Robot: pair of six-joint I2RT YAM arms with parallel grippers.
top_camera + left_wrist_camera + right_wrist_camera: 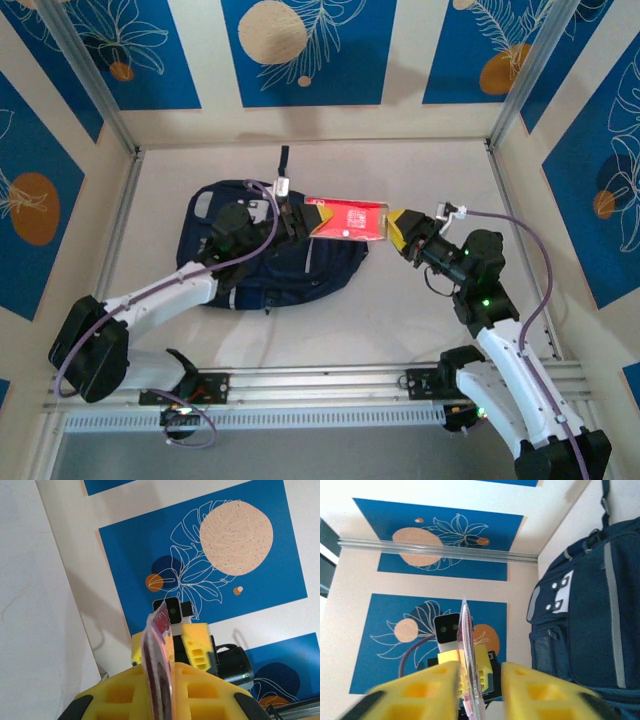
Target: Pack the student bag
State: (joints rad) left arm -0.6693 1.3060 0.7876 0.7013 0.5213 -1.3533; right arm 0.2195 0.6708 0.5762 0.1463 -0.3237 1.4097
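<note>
White table (pixel 420 310), blue leaf-print walls. Student bag (pixel 300 268) lies flat left of centre; soft and floppy, so best gripped at a strap or the opening's edge. Left gripper (pixel 300 222) pinches red packet (pixel 350 218) by the bag's far-right side. Right gripper (pixel 400 228) has its jaws parted around the other end.

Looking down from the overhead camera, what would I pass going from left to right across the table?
student bag → red packet → right gripper
</note>
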